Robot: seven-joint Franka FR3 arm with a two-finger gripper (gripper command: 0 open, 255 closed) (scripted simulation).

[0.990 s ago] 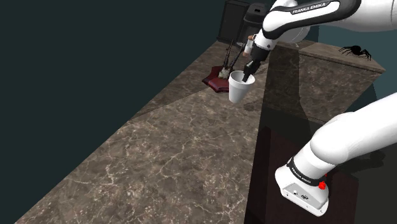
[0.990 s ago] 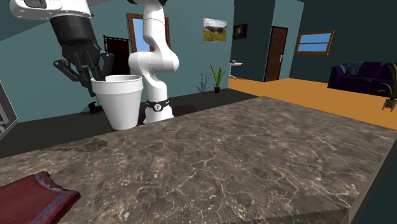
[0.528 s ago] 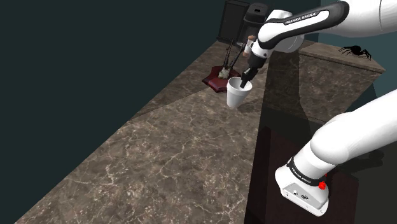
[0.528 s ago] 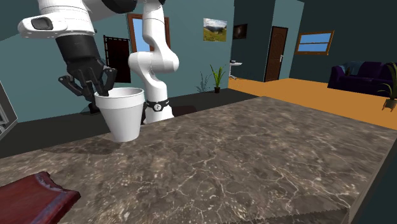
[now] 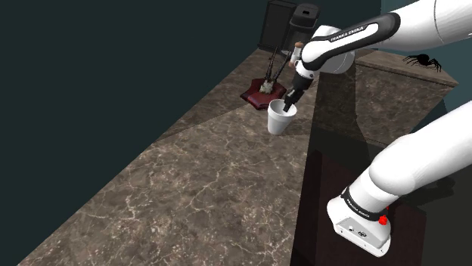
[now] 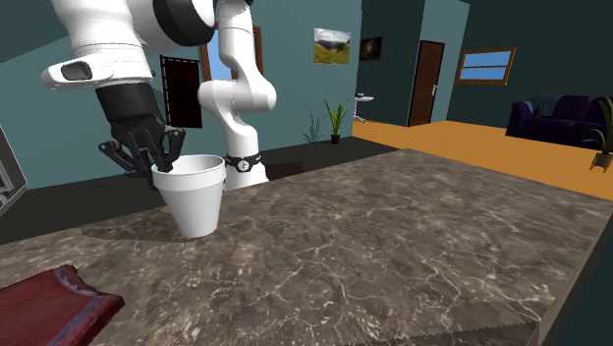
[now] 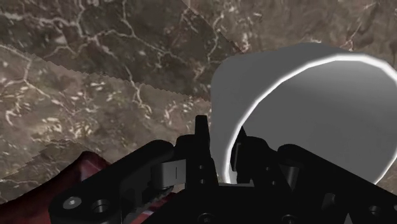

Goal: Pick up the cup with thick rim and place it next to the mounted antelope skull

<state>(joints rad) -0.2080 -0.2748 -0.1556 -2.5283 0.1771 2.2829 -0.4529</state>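
A plain white cup (image 5: 280,118) with a thick rim stands on or just above the brown marble counter (image 5: 189,181), close to its edge by the stand. My black gripper (image 5: 288,106) is shut on the cup's rim, one finger inside and one outside. The second exterior view shows the cup (image 6: 196,195) low over the stone with the gripper (image 6: 160,163) clasping the rim on the view's left side. In the wrist view the rim of the cup (image 7: 305,121) passes between my fingers (image 7: 202,137). The antelope skull on its dark red plaque (image 5: 261,92) stands just beyond the cup.
A corner of the red plaque (image 6: 49,305) shows at the second exterior view's lower left. A black spider (image 5: 423,60) sits on a raised stone block beside the counter. Dark cabinets (image 5: 284,23) stand behind the skull. The counter stretches long towards the shoulder view's lower left.
The gripper has carried the cup downward to the counter surface, no closer to the plaque. The grip on the rim is the same.
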